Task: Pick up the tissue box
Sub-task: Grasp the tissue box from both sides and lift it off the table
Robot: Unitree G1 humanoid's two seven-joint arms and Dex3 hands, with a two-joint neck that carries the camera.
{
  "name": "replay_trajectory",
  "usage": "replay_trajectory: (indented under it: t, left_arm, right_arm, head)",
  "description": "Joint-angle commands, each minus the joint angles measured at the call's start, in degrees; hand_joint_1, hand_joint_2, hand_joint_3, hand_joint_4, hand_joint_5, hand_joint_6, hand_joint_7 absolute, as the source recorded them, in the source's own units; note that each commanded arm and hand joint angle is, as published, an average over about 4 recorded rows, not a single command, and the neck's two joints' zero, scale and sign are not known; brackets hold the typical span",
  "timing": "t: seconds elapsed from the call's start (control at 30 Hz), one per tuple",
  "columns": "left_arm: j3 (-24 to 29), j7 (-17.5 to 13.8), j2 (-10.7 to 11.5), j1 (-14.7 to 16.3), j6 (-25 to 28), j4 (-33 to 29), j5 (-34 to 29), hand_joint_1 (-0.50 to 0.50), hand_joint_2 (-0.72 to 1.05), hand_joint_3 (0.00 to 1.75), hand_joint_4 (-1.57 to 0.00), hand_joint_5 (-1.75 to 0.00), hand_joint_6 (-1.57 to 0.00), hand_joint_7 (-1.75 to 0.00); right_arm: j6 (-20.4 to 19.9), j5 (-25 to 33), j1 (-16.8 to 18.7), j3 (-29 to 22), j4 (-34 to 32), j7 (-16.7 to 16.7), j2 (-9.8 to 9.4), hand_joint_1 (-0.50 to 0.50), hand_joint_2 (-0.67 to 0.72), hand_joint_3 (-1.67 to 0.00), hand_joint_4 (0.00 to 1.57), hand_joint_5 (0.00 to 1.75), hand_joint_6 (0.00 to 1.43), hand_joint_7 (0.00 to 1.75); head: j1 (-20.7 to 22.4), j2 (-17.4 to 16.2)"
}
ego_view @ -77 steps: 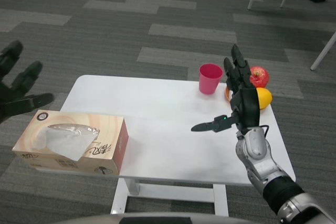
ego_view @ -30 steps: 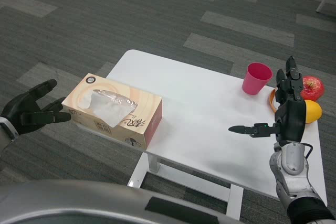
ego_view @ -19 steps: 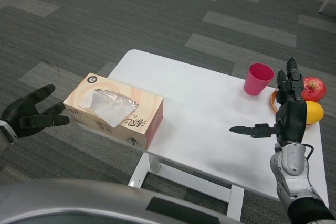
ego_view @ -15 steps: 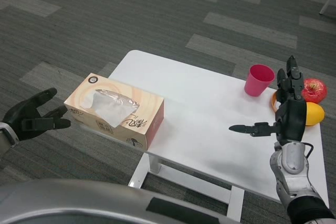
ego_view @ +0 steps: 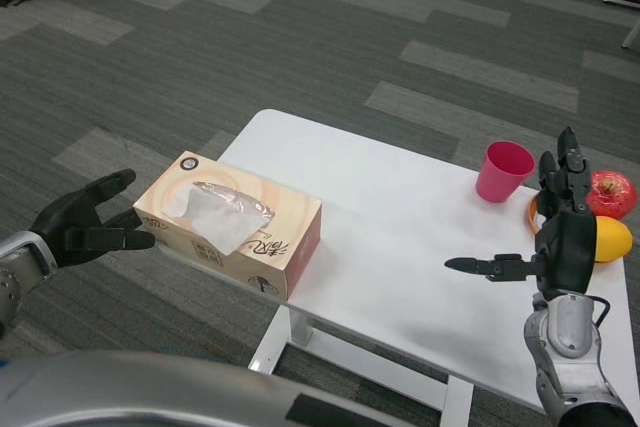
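Overhanging the table (ego_view: 400,277) edge, tissue box (ego_view: 230,235) beside left robot hand (ego_view: 88,231).

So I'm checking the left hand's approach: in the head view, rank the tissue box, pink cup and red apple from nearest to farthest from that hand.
From the left hand, open off the table's left edge:
1. Tissue box, just to its right, overhanging the table's near left corner.
2. Pink cup, far side of the table, toward the right.
3. Red apple, at the right edge, beyond the cup.
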Motion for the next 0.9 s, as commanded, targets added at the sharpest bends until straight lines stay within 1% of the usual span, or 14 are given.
replay_trajectory:
  t: [0.03, 0.33, 0.47, 0.6, 0.7, 0.73, 0.83, 0.87, 0.9]
  left_arm:
    - [-0.5, -0.49, 1.26, 0.27, -0.48, -1.61, 0.19, 0.5, 1.05, 0.35, 0.0, -0.21, 0.0, 0.0]
    - [-1.65, -0.8, 1.42, 0.1, -0.57, -4.4, 0.1, 0.5, 1.05, 0.35, 0.0, -0.21, 0.0, 0.0]
    - [-2.55, -0.8, 1.44, -0.25, -0.64, -5.19, 0.1, 0.5, 1.05, 0.35, 0.0, -0.1, 0.0, 0.0]
    - [-3.32, -0.8, 1.44, -0.61, -0.66, -6.09, 0.1, 0.5, 1.05, 0.35, 0.0, -0.21, 0.0, 0.0]
    - [-4.13, -0.8, 1.44, -0.96, -0.66, -7.15, 0.1, 0.5, 1.05, 0.35, 0.0, -0.21, 0.0, 0.0]
    - [-4.41, -0.8, 1.44, -1.09, -0.66, -7.5, 0.1, 0.5, 1.05, 0.35, 0.0, -0.18, 0.0, 0.0]
    - [-5.49, -0.84, 1.44, -1.57, -0.68, -8.64, 0.1, 0.5, 1.05, 0.35, 0.0, -0.18, 0.0, 0.0]
    - [-5.86, -0.84, 1.44, -1.75, -0.7, -9.04, 0.1, 0.5, 1.05, 0.35, 0.0, -0.21, 0.0, 0.0]
    - [-6.02, -0.82, 1.44, -1.84, -0.72, -9.21, 0.1, 0.5, 1.05, 0.35, 0.0, -0.18, 0.0, 0.0]
  right_arm:
    - [-0.29, 0.23, 0.48, -0.03, -0.83, 0.06, -0.27, -0.38, 0.22, -0.16, 0.0, 0.0, 0.0, 0.0]
    - [-0.29, 0.23, 1.32, 0.04, -1.82, 0.06, -0.52, -0.38, 0.22, -0.16, 0.0, 0.0, 0.0, 0.0]
    - [-0.29, 0.23, 1.69, -0.05, -2.3, 0.06, -0.6, -0.38, 0.22, -0.16, 0.0, 0.0, 0.0, 0.0]
    - [-0.29, 0.23, 1.97, -0.12, -2.54, 0.06, -0.67, -0.38, 0.22, -0.16, 0.0, 0.0, 0.0, 0.0]
    - [-0.29, 0.23, 2.13, -0.18, -2.65, 0.06, -0.67, -0.38, 0.22, -0.16, 0.0, 0.0, 0.0, 0.0]
    - [-0.29, 0.23, 2.15, -0.2, -2.67, 0.06, -0.67, -0.38, 0.22, -0.16, 0.0, 0.0, 0.0, 0.0]
    - [-0.29, 0.23, 2.13, -0.2, -2.65, 0.06, -0.74, -0.38, 0.22, -0.16, 0.0, 0.0, 0.0, 0.0]
    - [-0.29, 0.23, 2.11, -0.2, -2.63, 0.06, -0.76, -0.38, 0.22, -0.16, 0.0, 0.0, 0.0, 0.0]
    - [-0.29, 0.23, 2.08, -0.2, -2.61, 0.06, -0.76, -0.38, 0.22, -0.16, 0.0, 0.0, 0.0, 0.0]
  head:
    - [-0.03, 0.15]
    - [-0.5, 0.35]
    - [-0.71, 0.43]
    - [-0.91, 0.55]
    - [-1.01, 0.61]
    - [-1.05, 0.62]
    - [-1.09, 0.61]
    - [-1.1, 0.62]
    - [-1.12, 0.63]
